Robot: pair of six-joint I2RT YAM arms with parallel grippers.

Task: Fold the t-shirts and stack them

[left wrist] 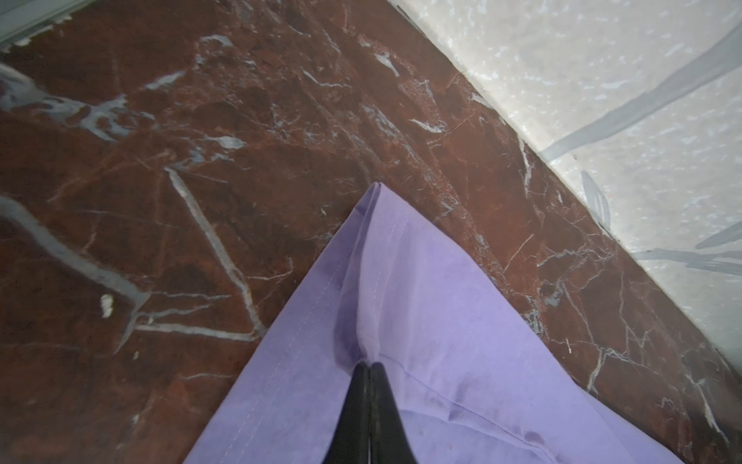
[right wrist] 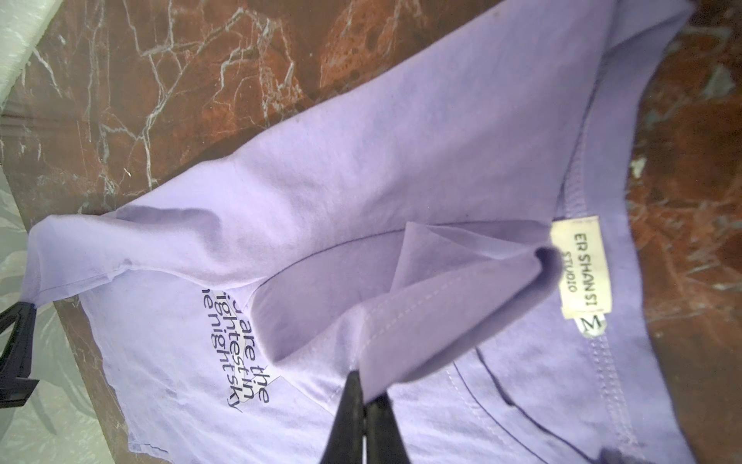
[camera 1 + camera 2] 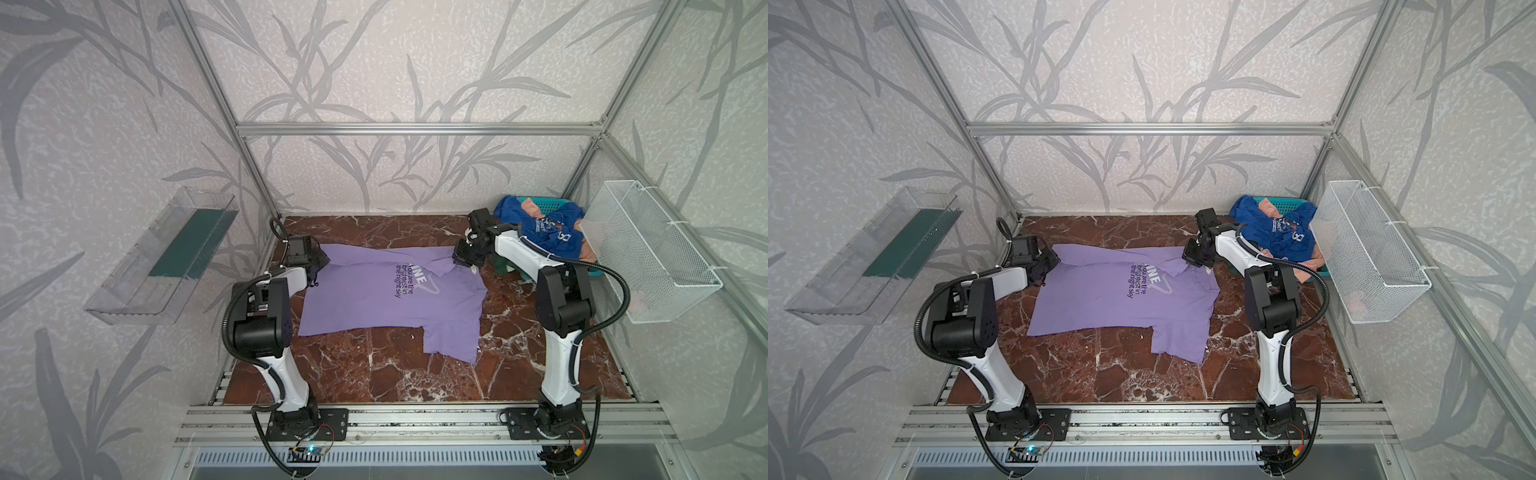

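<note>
Left pincer (image 1: 369,366): clenched on the purple shirt's (image 3: 365,299) hem corner, near the bench's (image 3: 374,374) far left corner.
Right pincer (image 2: 364,386): clenched on a fold beside the collar (image 2: 578,189).
Purple shirt: spread over the bench's middle.
Print (image 3: 404,280): "You are the brightest in the night sky".
Neck label (image 2: 580,267): "ER SHAN SI STUDIO", size "M".
Blue shirt (image 3: 544,232): heaped with a peach shirt (image 3: 587,250) in the basket (image 3: 536,201), far right corner.

Both top views: high above the near edge, angled down at the whole table (image 3: 415,374) and far wall (image 3: 415,174). Wrist views: close, looking down on the shirt (image 1: 421,321), left at its far-left corner, right at its far-right end. All share the shirt.
</note>
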